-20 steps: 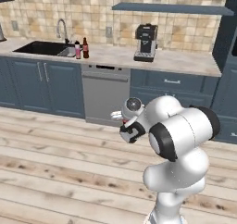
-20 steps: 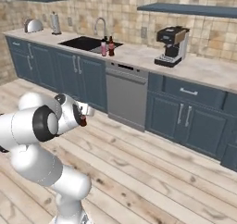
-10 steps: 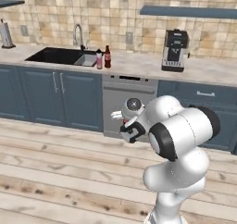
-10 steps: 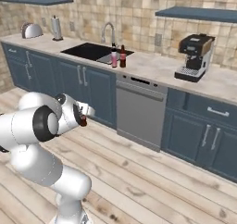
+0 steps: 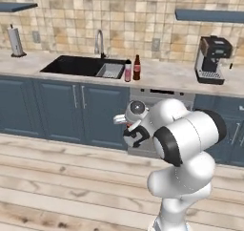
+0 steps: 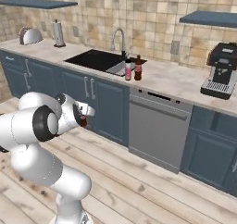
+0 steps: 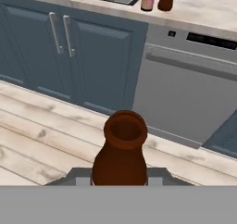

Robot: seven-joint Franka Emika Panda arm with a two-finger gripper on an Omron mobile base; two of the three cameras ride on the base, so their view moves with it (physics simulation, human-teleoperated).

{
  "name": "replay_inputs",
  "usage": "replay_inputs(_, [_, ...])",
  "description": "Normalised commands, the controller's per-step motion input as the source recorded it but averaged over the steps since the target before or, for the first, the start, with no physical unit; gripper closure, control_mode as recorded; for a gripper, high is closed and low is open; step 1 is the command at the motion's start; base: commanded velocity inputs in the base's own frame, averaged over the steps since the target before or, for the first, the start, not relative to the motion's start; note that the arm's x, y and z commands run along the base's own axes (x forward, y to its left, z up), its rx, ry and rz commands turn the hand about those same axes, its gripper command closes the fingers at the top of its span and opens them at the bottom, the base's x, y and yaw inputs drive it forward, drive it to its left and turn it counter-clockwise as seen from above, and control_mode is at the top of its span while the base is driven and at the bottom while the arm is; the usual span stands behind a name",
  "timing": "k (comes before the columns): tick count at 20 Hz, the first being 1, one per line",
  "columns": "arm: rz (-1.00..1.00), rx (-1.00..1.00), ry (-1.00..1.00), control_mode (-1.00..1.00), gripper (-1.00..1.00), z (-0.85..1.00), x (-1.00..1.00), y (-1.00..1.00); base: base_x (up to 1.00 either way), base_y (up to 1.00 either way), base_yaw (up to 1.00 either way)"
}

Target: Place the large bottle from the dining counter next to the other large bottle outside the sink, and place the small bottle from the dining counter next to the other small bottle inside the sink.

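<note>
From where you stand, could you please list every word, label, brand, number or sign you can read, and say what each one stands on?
Readable text: none.
Dishwasher: its dark control strip carries only a small pale mark, too small to read.
Brown bottle held in the gripper: no lettering shows.
Coffee machine: no legible brand or sign.
Two bottles beside the sink: too small for any lettering.

You see dark brown bottle [image 7: 120, 158] at bottom centre; blue-grey cabinets [image 7: 83, 52] upper left; pale countertop upper centre.
</note>
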Motion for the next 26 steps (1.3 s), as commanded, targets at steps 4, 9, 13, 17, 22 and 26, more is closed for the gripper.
replay_inputs(4, [0.00, 0.00, 0.00, 1.00, 1.00, 0.00, 0.00, 0.00, 0.82, 0.54, -0.07])
replay_inputs(9, [0.00, 0.00, 0.00, 1.00, 1.00, 0.00, 0.00, 0.00, 0.75, 0.58, -0.07])
replay_inputs(13, [0.00, 0.00, 0.00, 1.00, 1.00, 0.00, 0.00, 0.00, 0.71, 0.55, -0.07])
replay_inputs(17, [0.00, 0.00, 0.00, 1.00, 1.00, 0.00, 0.00, 0.00, 0.68, 0.54, -0.08])
replay_inputs(22, [0.00, 0.00, 0.00, 1.00, 1.00, 0.00, 0.00, 0.00, 0.66, 0.52, -0.09])
replay_inputs(26, [0.00, 0.00, 0.00, 1.00, 1.00, 0.00, 0.00, 0.00, 0.63, 0.51, -0.11])
